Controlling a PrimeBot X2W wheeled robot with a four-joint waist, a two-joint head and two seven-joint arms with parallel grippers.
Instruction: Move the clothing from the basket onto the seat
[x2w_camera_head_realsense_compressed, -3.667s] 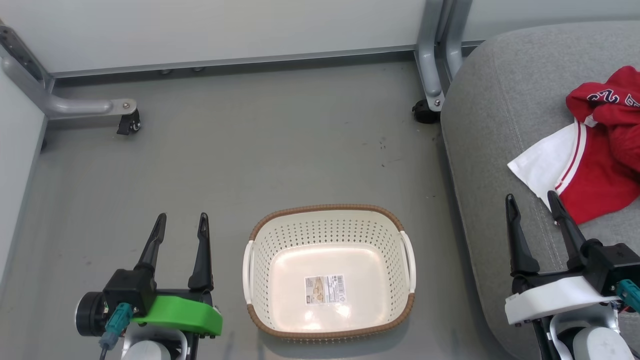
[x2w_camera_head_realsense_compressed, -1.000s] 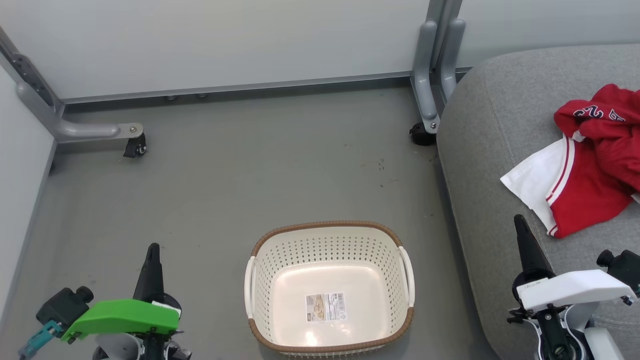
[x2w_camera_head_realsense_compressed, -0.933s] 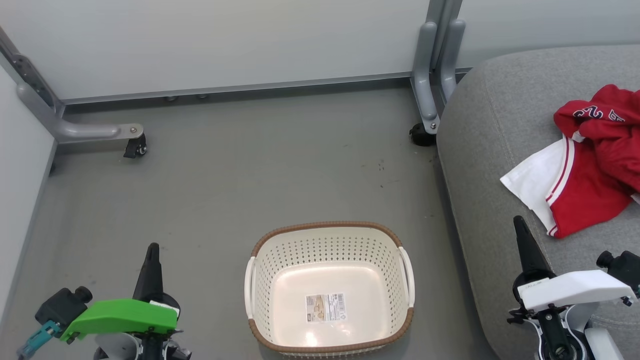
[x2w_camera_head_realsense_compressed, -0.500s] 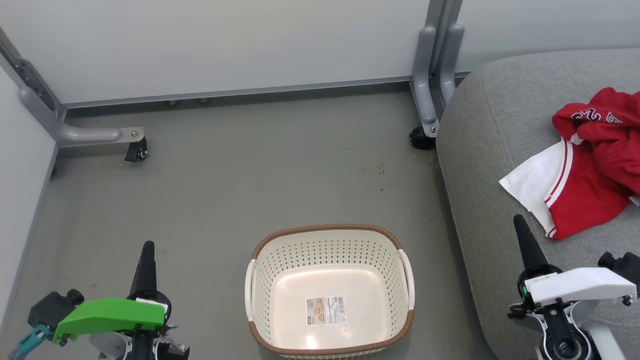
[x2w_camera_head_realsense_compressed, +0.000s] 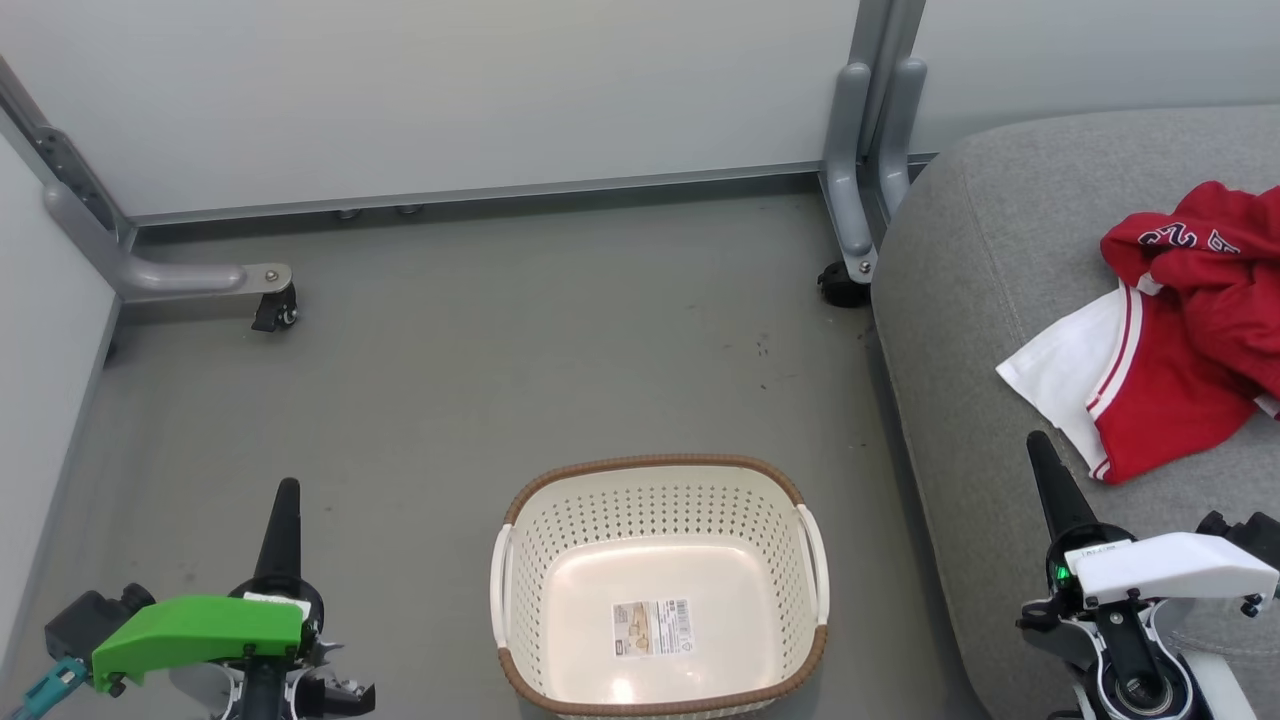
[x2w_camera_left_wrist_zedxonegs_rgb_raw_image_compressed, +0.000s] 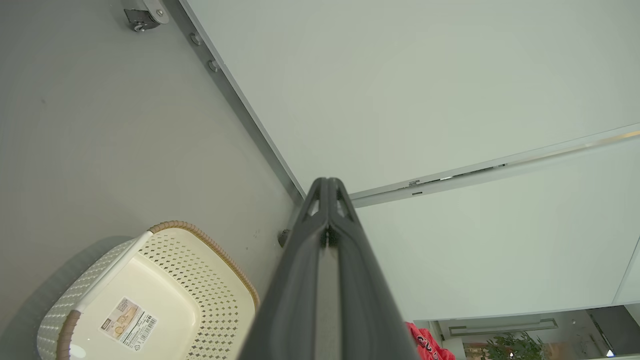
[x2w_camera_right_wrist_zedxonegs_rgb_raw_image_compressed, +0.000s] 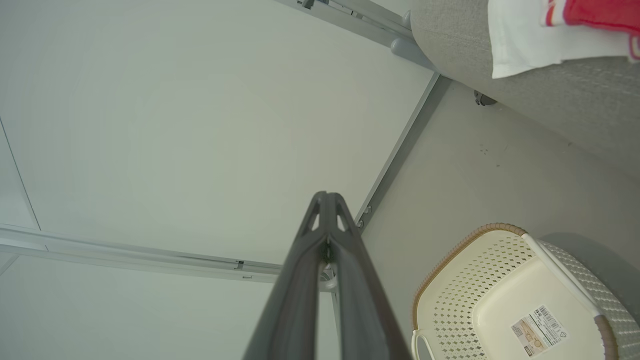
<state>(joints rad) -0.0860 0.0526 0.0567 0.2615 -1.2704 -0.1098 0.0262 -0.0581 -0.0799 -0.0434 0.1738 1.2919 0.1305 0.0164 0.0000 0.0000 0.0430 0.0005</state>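
Both closed empty, left gripper (x2w_camera_head_realsense_compressed: 287, 492) sits far from the clothing (x2w_camera_head_realsense_compressed: 1180, 370) on the seat (x2w_camera_head_realsense_compressed: 960, 330), right gripper (x2w_camera_head_realsense_compressed: 1036, 442) near it.

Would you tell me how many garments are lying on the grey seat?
2. The white-panelled red garment lies nearest the seat's floor-side edge; the lettered red garment is bunched beyond it, overlapping. Others may lie out of frame.

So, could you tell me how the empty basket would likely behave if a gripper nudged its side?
The basket looks like thin perforated plastic and holds nothing, so it is probably light and would likely slide on the smooth grey floor rather than tip, being wide and low. Its walls may flex a little.
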